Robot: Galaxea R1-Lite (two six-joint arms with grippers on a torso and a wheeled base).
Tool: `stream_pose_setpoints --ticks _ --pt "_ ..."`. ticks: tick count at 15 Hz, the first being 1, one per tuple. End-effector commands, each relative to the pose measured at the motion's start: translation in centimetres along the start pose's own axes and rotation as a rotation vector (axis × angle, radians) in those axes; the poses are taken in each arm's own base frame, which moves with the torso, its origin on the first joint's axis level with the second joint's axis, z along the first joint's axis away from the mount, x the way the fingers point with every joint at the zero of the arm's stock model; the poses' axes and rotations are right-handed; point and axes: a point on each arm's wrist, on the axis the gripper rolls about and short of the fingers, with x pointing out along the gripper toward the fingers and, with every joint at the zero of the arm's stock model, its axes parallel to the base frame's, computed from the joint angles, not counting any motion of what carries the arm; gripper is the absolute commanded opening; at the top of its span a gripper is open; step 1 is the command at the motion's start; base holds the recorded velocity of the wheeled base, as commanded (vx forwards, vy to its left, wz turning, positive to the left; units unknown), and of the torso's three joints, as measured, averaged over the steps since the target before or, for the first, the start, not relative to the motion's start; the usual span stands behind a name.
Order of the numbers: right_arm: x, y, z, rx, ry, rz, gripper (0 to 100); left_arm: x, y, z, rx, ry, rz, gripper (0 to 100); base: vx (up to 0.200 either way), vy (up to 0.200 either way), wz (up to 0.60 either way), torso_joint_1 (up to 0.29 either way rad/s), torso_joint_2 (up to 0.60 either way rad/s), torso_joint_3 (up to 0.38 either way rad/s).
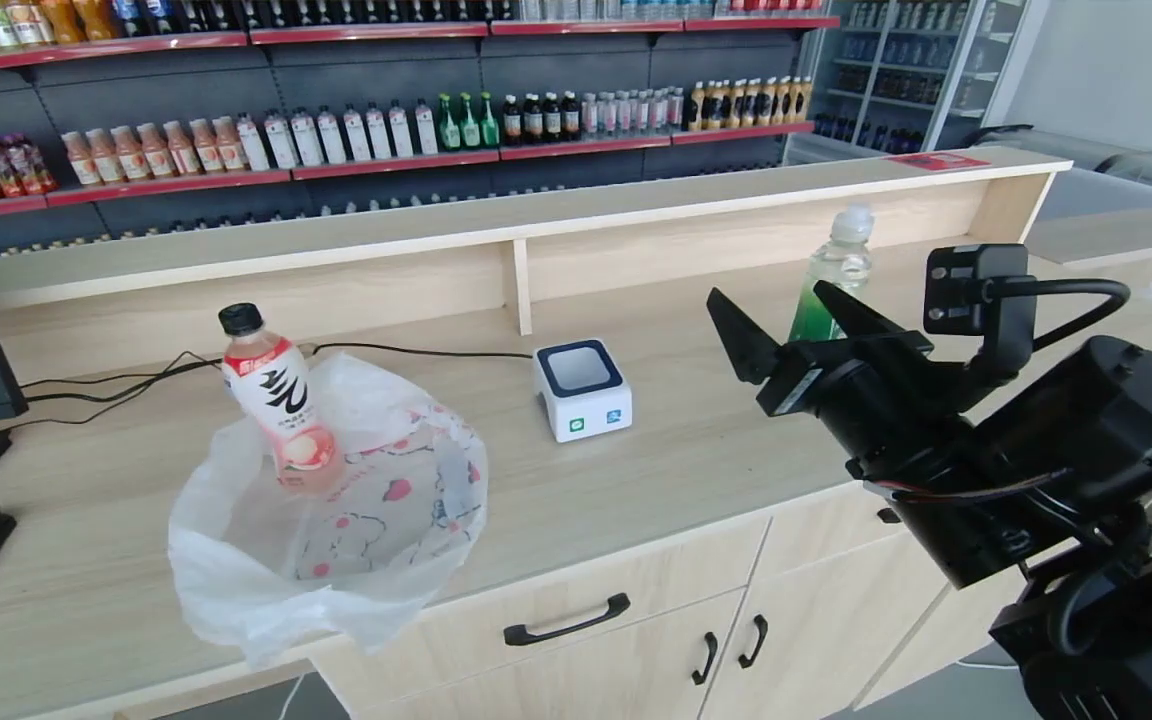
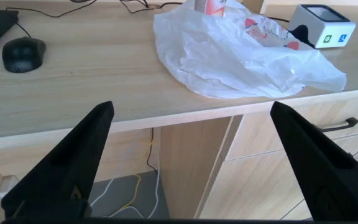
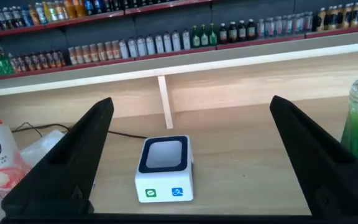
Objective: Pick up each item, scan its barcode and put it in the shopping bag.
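Shop shelves of bottled drinks run behind a pale wooden counter [image 1: 696, 440], and a small white barcode scanner [image 1: 582, 390] sits on it near the middle, window facing up. To the scanner's left and nearer the counter's front edge lies the shopping bag [image 1: 336, 520], a thin white plastic one with its mouth slumped wide. A peach drink bottle [image 1: 276, 400] already leans inside it, black cap up. To the scanner's right and farther back, toward the raised ledge, stands the green bottle [image 1: 831, 275], upright with its white cap on top, so its long axis is vertical. That looks like the item left to handle. The right gripper [image 1: 764, 292] hangs over the counter on the scanner's right with its fingers spread wide and nothing between them. In the right wrist view the scanner lies straight ahead in the gap, while the green bottle stands off to one side, outside the far finger. By my reading, the gripper would have to swing away from the scanner toward the bottle before it could close across the body. The left gripper [image 2: 191, 107] is also spread and holding nothing, low in front of the counter edge on the bag's side of the scanner. That puts it well apart from the green bottle, so the right arm is clearly the nearer one.
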Motion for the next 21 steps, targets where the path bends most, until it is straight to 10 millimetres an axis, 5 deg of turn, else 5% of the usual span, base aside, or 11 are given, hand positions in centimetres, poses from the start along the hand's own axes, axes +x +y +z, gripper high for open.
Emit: stream_pose_setpoints --ticks 1,11,14,18,21 --pt "0.0 0.0 0.0 0.0 -0.001 0.0 100 0.0 0.0 0.0 -0.001 -0.001 0.0 100 0.0 -0.2 0.0 -0.007 0.0 0.002" --pt "0.2 0.0 0.3 -0.003 -0.014 -0.003 100 0.0 0.0 0.0 -0.001 -0.001 0.0 100 0.0 -0.2 0.0 0.002 0.0 0.003" --pt "0.1 0.0 -0.1 -0.006 0.001 -0.001 100 0.0 0.0 0.0 -0.002 0.001 0.0 100 0.0 -0.2 0.6 0.001 0.0 0.004" --pt "-3.7 -0.9 -2.4 -0.054 0.164 0.002 100 0.0 0.0 0.0 -0.002 0.001 0.0 100 0.0 -0.2 0.15 0.002 0.0 0.002" --pt "-3.7 -0.7 -2.5 -0.053 0.168 0.011 100 0.0 0.0 0.0 -0.002 -0.001 0.0 100 0.0 -0.2 0.0 0.001 0.0 0.002"
